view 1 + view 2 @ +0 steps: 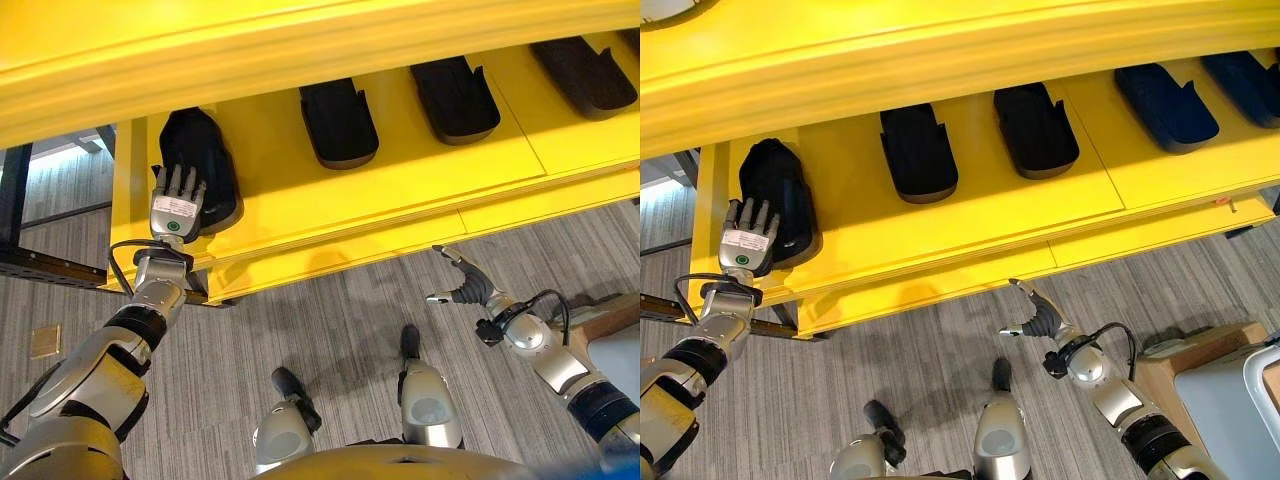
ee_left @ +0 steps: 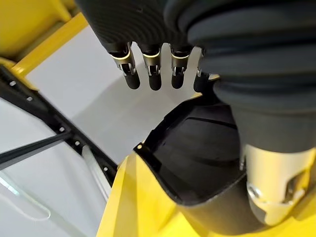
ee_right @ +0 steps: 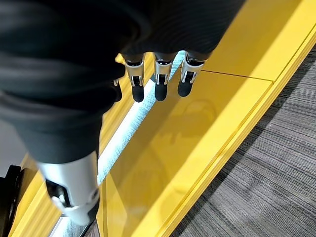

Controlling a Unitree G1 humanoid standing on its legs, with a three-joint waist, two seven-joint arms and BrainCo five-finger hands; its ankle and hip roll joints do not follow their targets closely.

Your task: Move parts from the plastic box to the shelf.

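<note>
A row of several black moulded parts lies on the yellow shelf point(image 1: 400, 190). My left hand point(image 1: 178, 205) hovers flat over the near end of the leftmost part point(image 1: 205, 150), fingers straight and pointing into the shelf. In the left wrist view the fingers point(image 2: 153, 74) stretch out above that part point(image 2: 197, 153), not curled round it. My right hand point(image 1: 465, 285) hovers over the carpet in front of the shelf's edge, open and holding nothing; its fingers point(image 3: 160, 84) point toward the yellow board. Four other parts point(image 1: 338, 122) point(image 1: 455, 98) point(image 1: 583, 75) lie further right.
A thick yellow upper board point(image 1: 300, 50) overhangs the shelf. A black metal frame point(image 1: 20, 200) stands to the left of the shelf. At the lower right sits a pale box point(image 1: 1230, 400) beside a brown block point(image 1: 1180, 360). Grey carpet lies in front of the shelf.
</note>
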